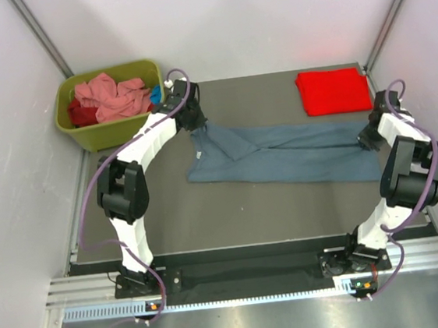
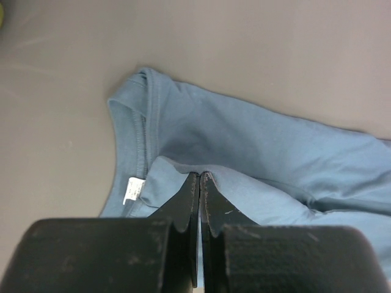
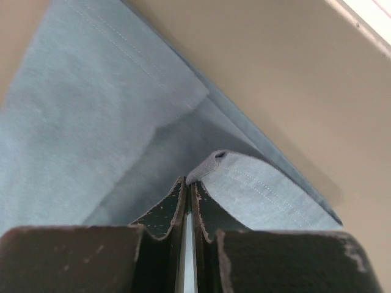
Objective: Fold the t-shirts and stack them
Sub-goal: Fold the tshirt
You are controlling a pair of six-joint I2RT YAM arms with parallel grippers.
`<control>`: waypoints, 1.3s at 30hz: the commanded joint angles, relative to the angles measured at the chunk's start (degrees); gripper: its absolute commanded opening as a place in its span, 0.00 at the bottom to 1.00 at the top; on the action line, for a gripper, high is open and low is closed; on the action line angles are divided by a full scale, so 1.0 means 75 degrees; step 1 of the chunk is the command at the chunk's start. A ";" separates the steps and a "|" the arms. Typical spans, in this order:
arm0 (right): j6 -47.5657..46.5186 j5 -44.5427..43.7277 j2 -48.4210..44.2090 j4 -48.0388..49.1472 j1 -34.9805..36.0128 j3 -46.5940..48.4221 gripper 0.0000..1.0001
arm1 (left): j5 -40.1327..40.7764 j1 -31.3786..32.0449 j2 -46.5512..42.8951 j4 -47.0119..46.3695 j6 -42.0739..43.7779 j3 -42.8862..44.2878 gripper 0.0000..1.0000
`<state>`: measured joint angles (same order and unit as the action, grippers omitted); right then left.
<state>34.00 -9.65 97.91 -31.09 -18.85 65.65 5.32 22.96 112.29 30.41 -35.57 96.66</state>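
A slate blue-grey t-shirt lies stretched sideways across the dark mat, folded lengthwise into a long band. My left gripper is at its collar end, shut on a fold of the cloth beside the white neck label; the jaws press together. My right gripper is at the opposite end, shut on a turned-up corner of the stitched hem. A bright red t-shirt lies folded at the back right.
An olive-green bin stands at the back left, right behind my left arm, with salmon pink and dark red shirts heaped in it. White walls close in both sides. The mat's right edge runs close to my right gripper.
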 commanded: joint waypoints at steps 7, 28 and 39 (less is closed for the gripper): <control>-0.0291 -0.1103 0.0445 -0.0003 0.0334 0.0669 0.02 | 0.0450 -0.0050 0.0251 0.0105 0.0231 0.0377 0.00; -0.0642 -0.1021 0.0610 0.0255 0.0462 0.0996 0.11 | 0.0298 -0.0050 0.0485 -0.0024 0.0372 0.0600 0.00; -0.0502 -0.1831 0.0492 -0.0752 0.0463 0.1384 0.21 | -0.0217 -0.0050 0.0614 -0.0176 0.0466 0.0588 0.00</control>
<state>29.69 -19.92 101.91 -33.52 -15.77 73.73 5.67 22.90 115.92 31.20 -32.82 99.02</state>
